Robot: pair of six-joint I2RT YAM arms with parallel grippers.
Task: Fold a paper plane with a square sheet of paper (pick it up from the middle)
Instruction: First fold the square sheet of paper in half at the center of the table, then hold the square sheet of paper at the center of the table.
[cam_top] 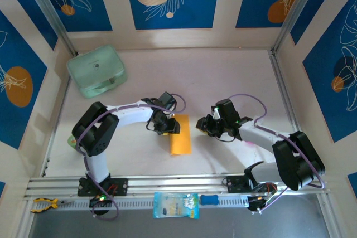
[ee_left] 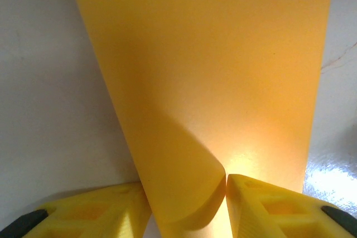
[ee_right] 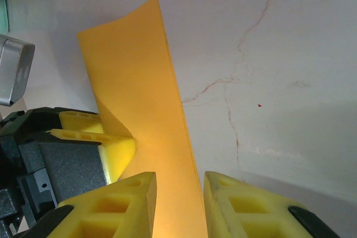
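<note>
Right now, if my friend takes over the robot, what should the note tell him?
Left gripper: part open around a curled fold of the square sheet of paper.
Right gripper: part open in the air, to the right of the paper.
Paper: on the table between the arms, bent over lengthwise.
Done: first fold begun.
To do: press the crease, fold nose and wings; no plane shape yet.
</note>
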